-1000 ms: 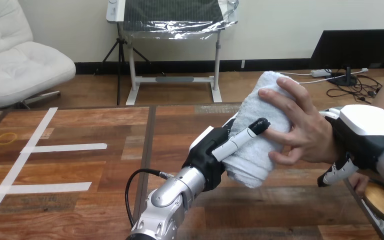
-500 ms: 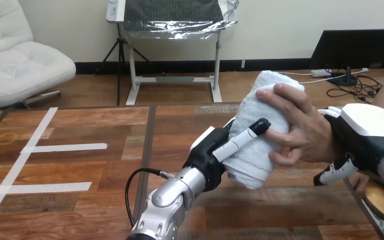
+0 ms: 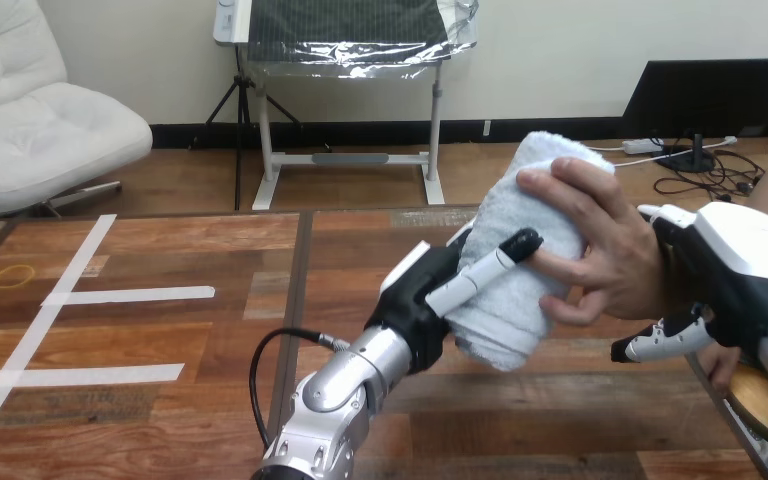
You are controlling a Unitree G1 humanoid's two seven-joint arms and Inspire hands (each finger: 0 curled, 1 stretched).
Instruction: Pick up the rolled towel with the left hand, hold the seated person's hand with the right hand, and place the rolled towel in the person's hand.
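The rolled white towel (image 3: 508, 215) stands tilted above the table's right half. My left hand (image 3: 422, 298) is shut on its lower left side, with one finger laid across its front. From the right, the person's hand (image 3: 605, 255) wraps its fingers over the towel's upper part. My right hand (image 3: 745, 262) sits at the person's wrist, fingers over the top and thumb beneath it.
White tape strips (image 3: 130, 295) and a yellow rubber band (image 3: 12, 277) lie on the wooden table (image 3: 210, 340) at the left. The table's right edge runs just below my right hand.
The towel and all three hands have risen a little. The person's fingers have kept about the same hold on the towel. My right hand's thumb has slid left under the wrist.
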